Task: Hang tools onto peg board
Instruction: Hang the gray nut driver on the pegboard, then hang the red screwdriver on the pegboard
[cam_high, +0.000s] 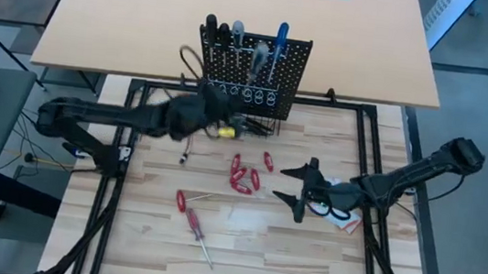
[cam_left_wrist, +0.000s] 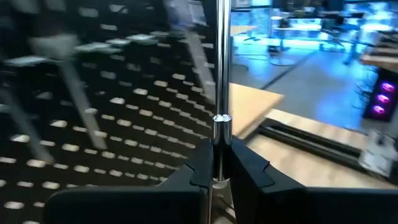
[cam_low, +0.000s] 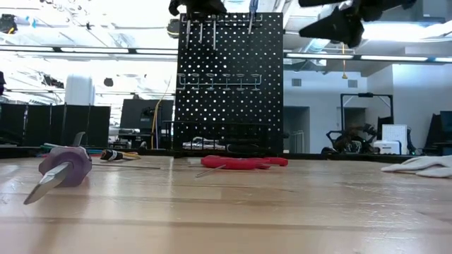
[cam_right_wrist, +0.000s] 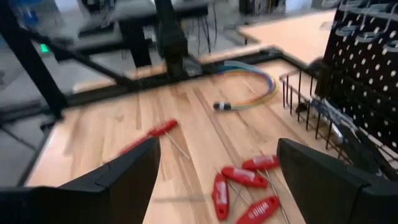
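Wooden planks make up the table (cam_high: 241, 247), the biggest thing in view, with a tan desk top (cam_high: 147, 15) beyond its far edge. Upright at that far edge stands the black board (cam_high: 256, 69), full of holes, a row of silver rings (cam_low: 220, 79) across its face and a wire basket (cam_right_wrist: 311, 102) at its foot. Several screwdrivers (cam_high: 237, 37) already hang along its top, one of them with a blue handle (cam_high: 281, 35).

Next in size are the two dark arms. The left hand (cam_high: 219, 116) is up against the board's lower left part; its fingers (cam_left_wrist: 202, 165) are closed tight on a thin steel shaft (cam_left_wrist: 219, 74) that runs upward in front of the perforated face. The right hand (cam_high: 292, 184) hovers over the table right of centre, fingers spread wide and holding nothing, a white glove (cam_high: 345, 218) under its wrist.

Loose tools lie on the planks between the arms: a cluster of small red-handled ones (cam_high: 247, 172) near the middle, and two red-handled screwdrivers (cam_high: 193, 219) nearer the front. A bundle of coloured wires (cam_right_wrist: 249, 87) curls by the basket's left end.
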